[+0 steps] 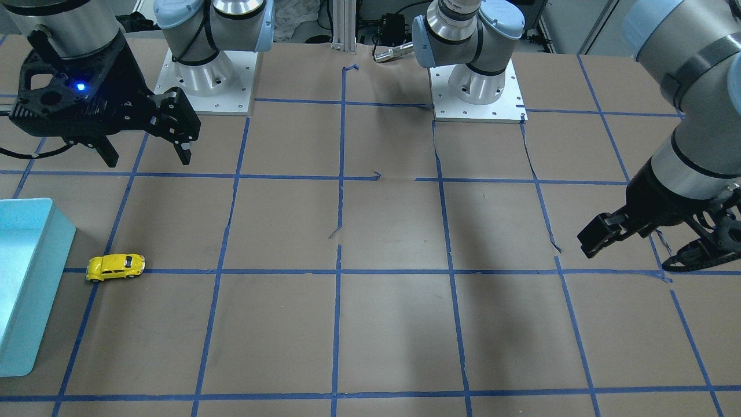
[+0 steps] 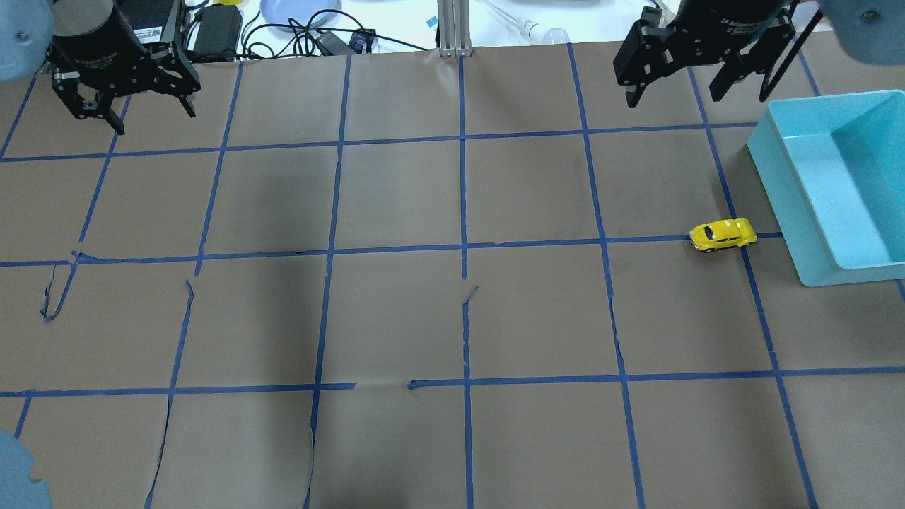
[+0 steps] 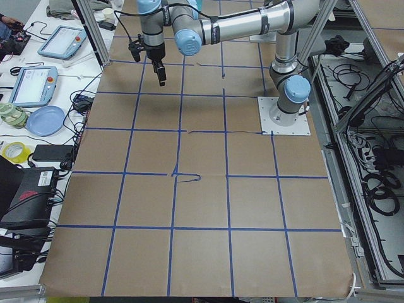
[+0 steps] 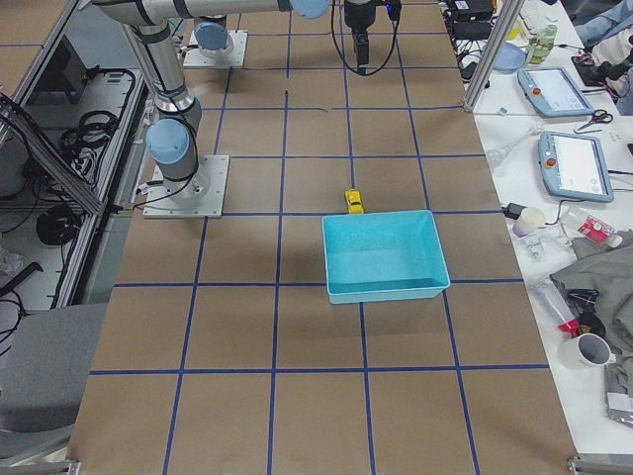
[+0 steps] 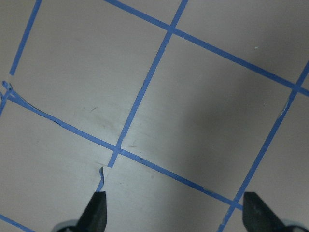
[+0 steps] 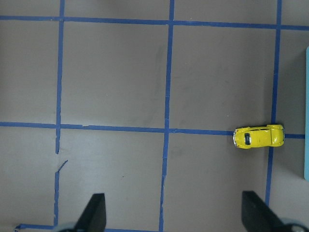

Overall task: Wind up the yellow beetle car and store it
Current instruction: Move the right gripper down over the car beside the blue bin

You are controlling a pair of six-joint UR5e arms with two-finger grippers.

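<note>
The yellow beetle car [image 2: 722, 235] stands on its wheels on the brown paper, on a blue tape line, just left of the teal bin [image 2: 834, 184] in the overhead view. It also shows in the front view [image 1: 116, 267], the right side view [image 4: 353, 201] and the right wrist view [image 6: 259, 137]. My right gripper [image 2: 673, 99] is open and empty, held high beyond the car toward the table's far edge; in the front view it [image 1: 147, 157] hangs above and behind the car. My left gripper [image 2: 154, 119] is open and empty at the far left, well away from the car.
The teal bin [image 1: 23, 278] is open-topped, and its edge shows at the right of the right wrist view [image 6: 307, 111]. Blue tape lines grid the paper, torn in places [image 2: 56, 297]. The arm bases [image 1: 477, 87] stand at the robot's side. Cables and tablets lie off the far edge.
</note>
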